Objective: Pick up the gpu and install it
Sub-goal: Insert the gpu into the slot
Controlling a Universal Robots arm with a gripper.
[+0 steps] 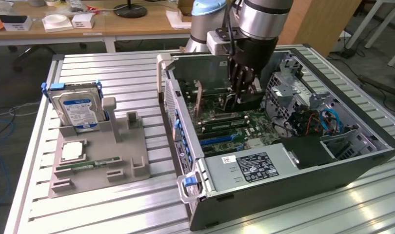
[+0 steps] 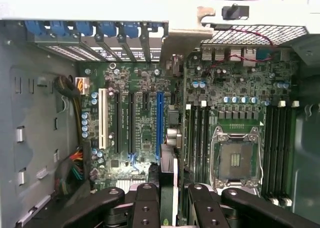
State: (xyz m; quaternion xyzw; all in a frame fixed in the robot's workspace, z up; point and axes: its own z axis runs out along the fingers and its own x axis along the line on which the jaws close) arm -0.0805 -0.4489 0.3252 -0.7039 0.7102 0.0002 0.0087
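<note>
The gpu [image 2: 170, 155], a thin dark card, shows edge-on in the wrist view between my black fingers [image 2: 146, 198], with its pale metal bracket [image 2: 185, 40] toward the case's rear wall. My gripper [image 2: 170, 193] is shut on it. The card hangs just above the motherboard [image 2: 142, 133], beside the long blue slot [image 2: 159, 118]. From the exterior view, my gripper [image 1: 242, 90] reaches down inside the open computer case [image 1: 373, 146], with the dark gpu [image 1: 248, 101] at its tips over the board's expansion slots.
On the exterior view's left, a grey holder [image 1: 123, 163] carries a silver hard drive [image 1: 80, 109], a processor chip [image 1: 72, 151] and a green memory stick [image 1: 87, 165]. Inside the case are a power supply [image 1: 253, 168], a drive cage [image 1: 292, 92], cables and an empty processor socket [image 2: 235, 160].
</note>
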